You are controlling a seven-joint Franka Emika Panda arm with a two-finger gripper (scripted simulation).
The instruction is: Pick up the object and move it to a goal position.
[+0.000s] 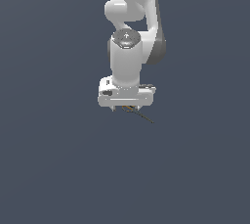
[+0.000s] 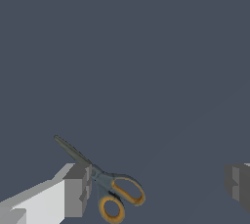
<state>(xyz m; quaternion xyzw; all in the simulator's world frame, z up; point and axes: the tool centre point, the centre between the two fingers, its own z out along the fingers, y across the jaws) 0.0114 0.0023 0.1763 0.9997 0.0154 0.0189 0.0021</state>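
Observation:
The object is a closed pair of scissors [image 2: 100,176] with thin dark grey blades and orange handle loops [image 2: 122,198]. In the exterior view it shows as a thin dark line [image 1: 141,115] with an orange bit, just under the hand and slanting toward the exterior view's right. My gripper [image 2: 156,189] is open, with its fingers far apart. The scissors lie between the fingers, right next to one white finger [image 2: 73,193] and far from the other finger [image 2: 238,185]. The gripper [image 1: 126,107] hangs straight down from the white arm, directly over the scissors.
A plain dark grey-blue ground [image 1: 58,169] fills both views. No goal marker, other object or edge shows.

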